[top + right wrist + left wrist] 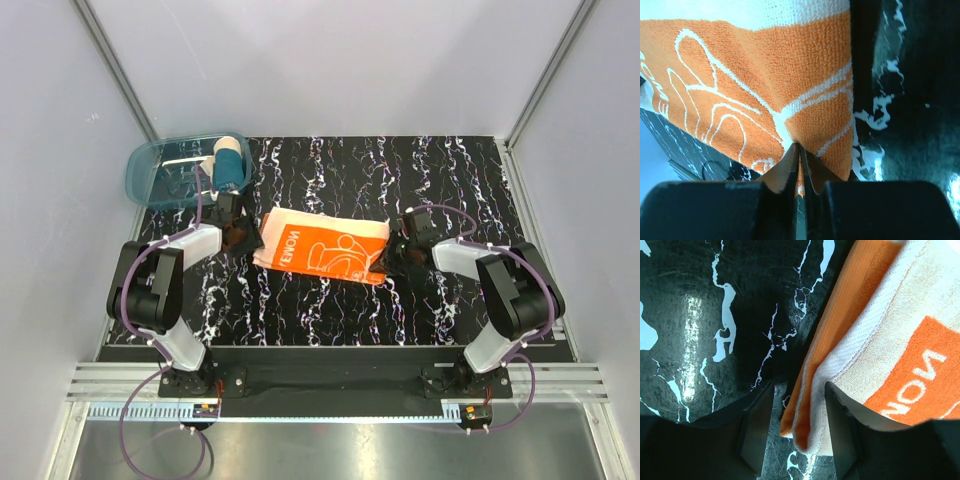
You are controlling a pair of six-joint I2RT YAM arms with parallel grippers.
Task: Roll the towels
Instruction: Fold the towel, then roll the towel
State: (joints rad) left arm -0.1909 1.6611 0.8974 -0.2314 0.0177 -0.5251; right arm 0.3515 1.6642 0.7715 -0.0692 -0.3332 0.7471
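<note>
Currently right end effector [799, 150] pinches one orange towel [320, 245], left end effector [799, 388] gapes, one teal towel [230, 166] rolled.

orange towel [322, 246]: bright orange; white line drawings; cream-white band along one edge; white lettering on an orange block set in that band.
teal towel [230, 172]: teal-blue; cream at the upper end.
tub [135, 180]: translucent blue.
table top [330, 310]: glossy black; irregular white marble veining.
left arm [150, 285]: black joints, white links.
right arm [515, 290]: black joints, white links.
cables [130, 440]: purple.
walls [330, 60]: plain pale grey.
base rail [100, 382]: silver.
</note>
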